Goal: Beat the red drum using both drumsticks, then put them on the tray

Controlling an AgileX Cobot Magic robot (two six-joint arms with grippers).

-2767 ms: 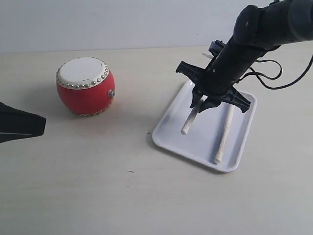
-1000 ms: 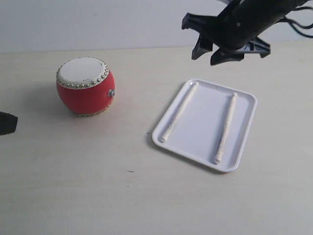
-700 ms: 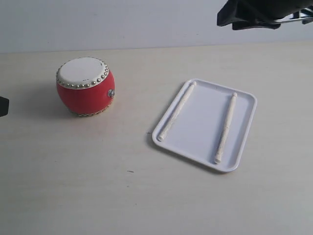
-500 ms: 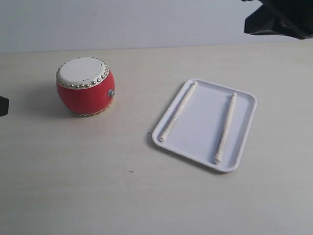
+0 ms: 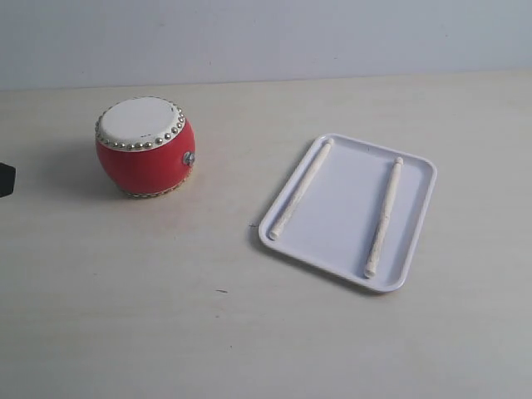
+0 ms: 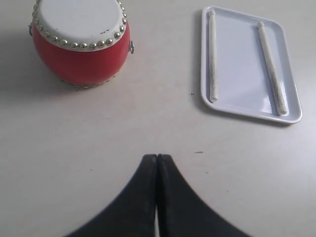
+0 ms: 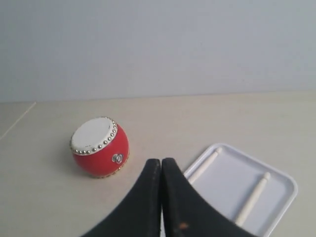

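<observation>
The red drum (image 5: 145, 147) stands upright on the table at the left, cream skin up. Both drumsticks lie apart inside the white tray (image 5: 342, 216): one drumstick (image 5: 301, 189) along its left rim, the other drumstick (image 5: 384, 217) near its right rim. Neither stick is held. In the left wrist view my left gripper (image 6: 157, 158) is shut and empty, well back from the drum (image 6: 80, 42) and tray (image 6: 242, 61). My right gripper (image 7: 161, 161) is shut and empty, raised above the table with drum (image 7: 99, 146) and tray (image 7: 232, 185) beyond it. The right arm is out of the exterior view.
A dark piece of the left arm (image 5: 5, 179) shows at the left edge of the exterior view. The pale wooden table (image 5: 166, 316) lies bare in front of the drum and tray. A plain wall stands behind.
The right arm let go of the left drumstick on the tray, rose, and withdrew up and right out of the exterior view. The left arm drew back to the left edge.
</observation>
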